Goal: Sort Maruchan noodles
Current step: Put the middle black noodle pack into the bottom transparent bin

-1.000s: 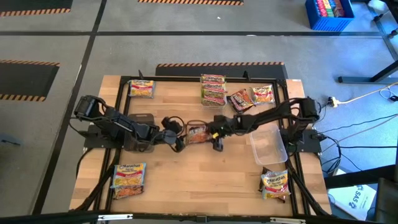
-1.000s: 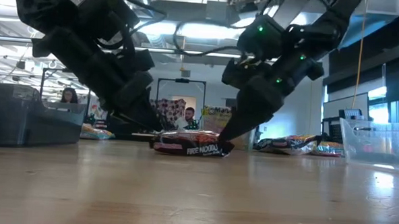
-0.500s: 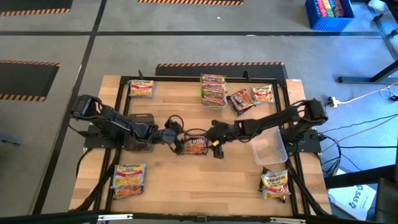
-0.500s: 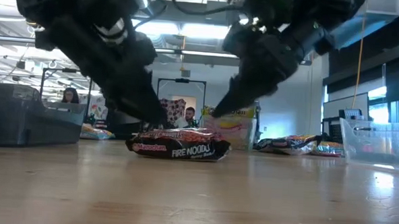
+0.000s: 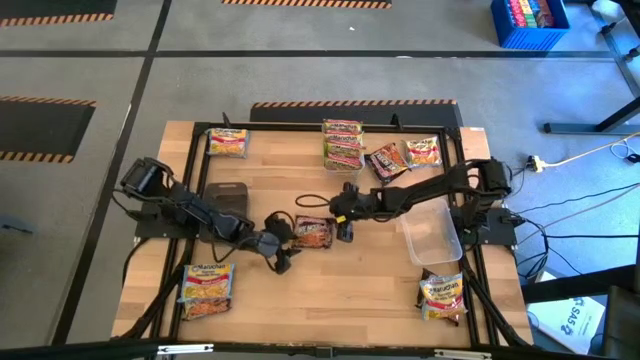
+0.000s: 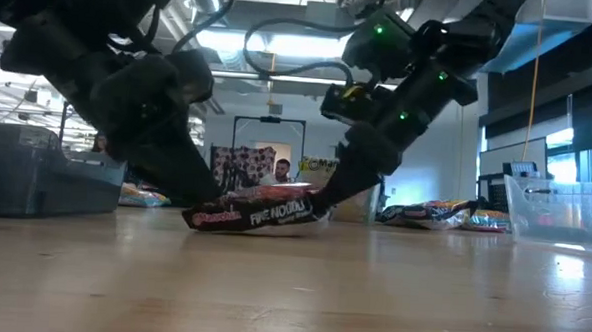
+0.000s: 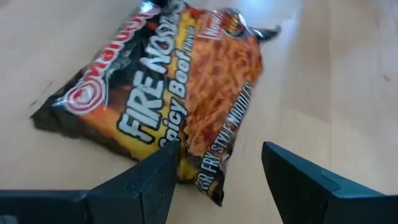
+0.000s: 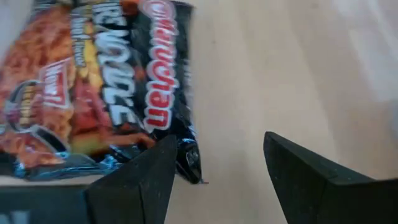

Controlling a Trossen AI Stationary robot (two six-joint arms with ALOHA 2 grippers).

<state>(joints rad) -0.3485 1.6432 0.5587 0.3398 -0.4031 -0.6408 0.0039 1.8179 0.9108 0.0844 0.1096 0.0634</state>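
Dark noodle packet (image 5: 313, 233) lies mid-counter; left tool (image 5: 277, 251) and right tool (image 5: 342, 222) flank it, both apart; I would grip one edge squarely.

The dark six-joint left arm (image 5: 190, 205) reaches in from its side toward the table's middle, its wrist low and tilted down. Its two-finger left gripper (image 5: 278, 252) sits close to the tabletop with the jaws parted, one finger (image 7: 140, 186) down near the surface. The dark right arm (image 5: 430, 192) stretches in from the opposite side, wrist angled down, and the right gripper (image 5: 343, 222) also stands spread, facing the left one
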